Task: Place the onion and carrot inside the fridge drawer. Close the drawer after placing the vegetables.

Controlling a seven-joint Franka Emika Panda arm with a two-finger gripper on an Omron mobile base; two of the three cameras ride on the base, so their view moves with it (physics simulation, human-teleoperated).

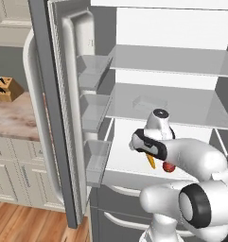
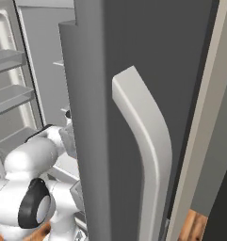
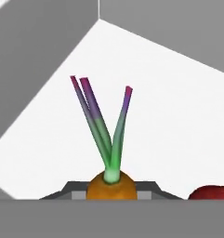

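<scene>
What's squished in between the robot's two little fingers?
The carrot. In the hand view its orange top sits between the gripper fingertips, green and purple leaves pointing away over the white fridge drawer floor. A red onion lies beside it.

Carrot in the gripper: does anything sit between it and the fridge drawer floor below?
Nothing visible blocks it. The gripper is shut on the carrot, over bare white drawer floor. The onion lies off to one side, not underneath.
</scene>
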